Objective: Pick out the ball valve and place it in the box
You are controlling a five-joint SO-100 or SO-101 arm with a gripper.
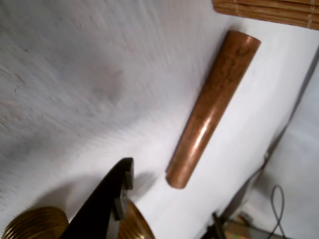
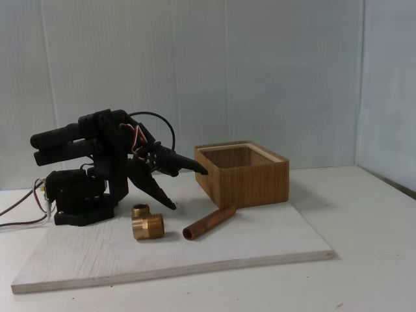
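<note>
Wrist view: smooth reddish copper pipe (image 1: pixel 212 109) lying diagonally on the white grained board (image 1: pixel 75 74); ribbed box (image 1: pixel 269 11) corner at top; threaded brass elbow fitting (image 1: pixel 37 224) just under a black finger (image 1: pixel 107 199).

Fixed view: black gripper (image 2: pixel 188 188) spread wide, empty, above the board beside the elbow, box to the right. Ball valve nowhere seen.

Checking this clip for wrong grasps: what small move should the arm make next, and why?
Probably lift the open end effector slightly away rather than close it. It hangs empty over the brass elbow, which has no red lever, and the other loose piece is a copper pipe. Neither suits the task; the box interior is hidden in the fixed view.
</note>
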